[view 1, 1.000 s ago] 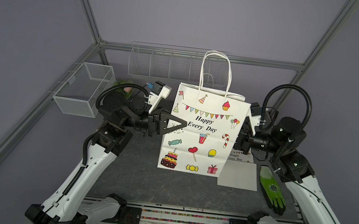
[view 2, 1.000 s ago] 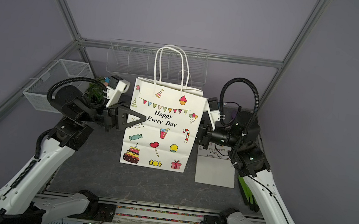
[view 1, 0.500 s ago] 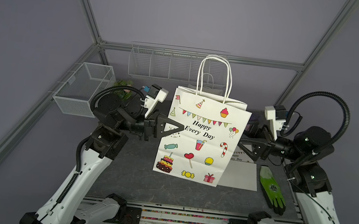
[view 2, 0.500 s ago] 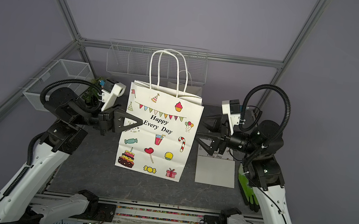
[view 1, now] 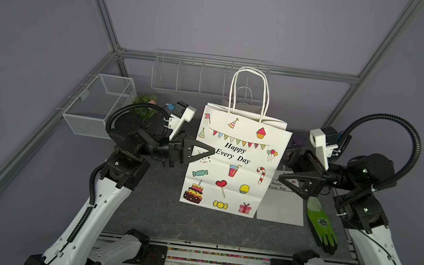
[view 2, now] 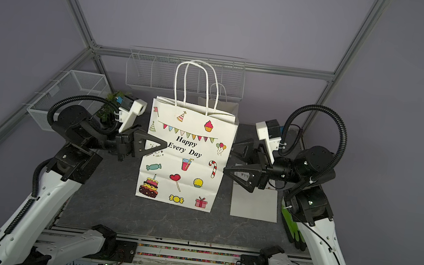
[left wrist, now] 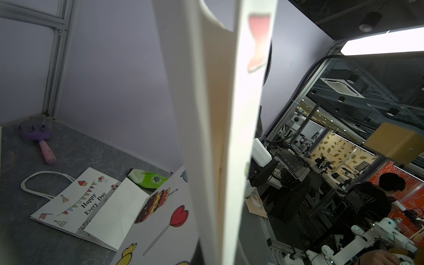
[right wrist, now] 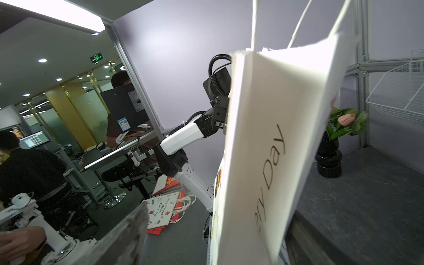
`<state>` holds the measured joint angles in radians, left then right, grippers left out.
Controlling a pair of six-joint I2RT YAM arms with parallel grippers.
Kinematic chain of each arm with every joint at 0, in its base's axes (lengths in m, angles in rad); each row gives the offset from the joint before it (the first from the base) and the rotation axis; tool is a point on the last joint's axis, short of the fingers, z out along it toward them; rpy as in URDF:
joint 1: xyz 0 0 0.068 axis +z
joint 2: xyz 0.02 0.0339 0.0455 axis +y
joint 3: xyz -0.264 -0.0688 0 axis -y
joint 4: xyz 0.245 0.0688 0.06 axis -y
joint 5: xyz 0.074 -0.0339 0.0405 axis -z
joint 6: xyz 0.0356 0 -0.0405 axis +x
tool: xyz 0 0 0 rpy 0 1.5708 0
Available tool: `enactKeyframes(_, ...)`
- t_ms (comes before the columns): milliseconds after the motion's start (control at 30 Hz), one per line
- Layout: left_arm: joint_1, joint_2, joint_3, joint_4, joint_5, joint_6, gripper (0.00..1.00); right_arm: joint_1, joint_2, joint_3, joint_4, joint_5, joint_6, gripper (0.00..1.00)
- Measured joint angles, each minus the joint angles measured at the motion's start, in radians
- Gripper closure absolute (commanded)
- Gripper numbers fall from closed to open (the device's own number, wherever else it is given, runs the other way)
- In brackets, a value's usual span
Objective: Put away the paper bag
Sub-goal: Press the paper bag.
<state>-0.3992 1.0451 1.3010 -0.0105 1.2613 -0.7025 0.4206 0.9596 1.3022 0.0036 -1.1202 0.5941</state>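
The white paper bag (view 1: 233,169) (view 2: 187,163) printed "Happy Every Day" hangs upright above the table, slightly tilted, handles up. My left gripper (view 1: 209,152) (view 2: 164,145) is shut on the bag's left edge at mid-height. My right gripper (view 1: 283,165) (view 2: 228,159) is open at the bag's right edge, one finger in front and one behind, not pressing it. In the left wrist view the bag's side fold (left wrist: 218,137) fills the middle and hides the jaws. In the right wrist view the bag (right wrist: 275,149) stands between the spread fingers (right wrist: 128,236).
A second, flattened bag (view 1: 282,203) (left wrist: 87,206) lies on the table at the right, beside a green glove (view 1: 322,225). A wire basket (view 1: 97,107) hangs at the left and a wire rack (view 1: 206,79) at the back. A flower vase (right wrist: 330,156) and purple toy (left wrist: 39,140) stand at the rear.
My right gripper has opened, let go of the bag's right edge and drawn back to the right. The bag has shifted left and tilted, held by the left gripper alone.
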Motion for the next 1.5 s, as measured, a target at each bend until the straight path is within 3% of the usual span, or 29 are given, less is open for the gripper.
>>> enactKeyframes(67,0.000,0.000,-0.004,0.003,0.000,0.000,1.00,0.034,0.021,0.022,-0.047,0.032,-0.037,0.00)
enactKeyframes(200,0.000,0.000,-0.015,0.004,-0.001,0.000,1.00,0.059,0.045,0.038,-0.114,0.098,-0.084,0.08)
enactKeyframes(567,0.001,0.000,-0.017,0.005,-0.037,0.000,0.98,0.095,0.066,0.055,-0.240,0.227,-0.168,0.49)
enactKeyframes(700,0.001,0.000,-0.022,0.005,-0.060,-0.003,0.97,0.112,0.087,0.061,-0.267,0.252,-0.180,0.49)
enactKeyframes(800,0.001,0.001,-0.033,0.013,-0.070,-0.016,0.97,0.129,0.102,0.062,-0.281,0.266,-0.185,0.30)
enactKeyframes(900,0.001,0.001,-0.039,0.020,-0.084,-0.025,0.97,0.147,0.115,0.064,-0.288,0.267,-0.204,0.28)
enactKeyframes(1067,0.001,0.000,-0.051,0.048,-0.103,-0.054,0.97,0.174,0.129,0.069,-0.314,0.267,-0.230,0.34)
enactKeyframes(1233,0.001,0.000,-0.056,0.059,-0.114,-0.072,0.92,0.187,0.132,0.077,-0.348,0.270,-0.267,0.53)
enactKeyframes(1500,0.013,0.000,-0.056,0.058,-0.166,-0.068,0.80,0.198,0.135,0.103,-0.427,0.317,-0.308,0.73)
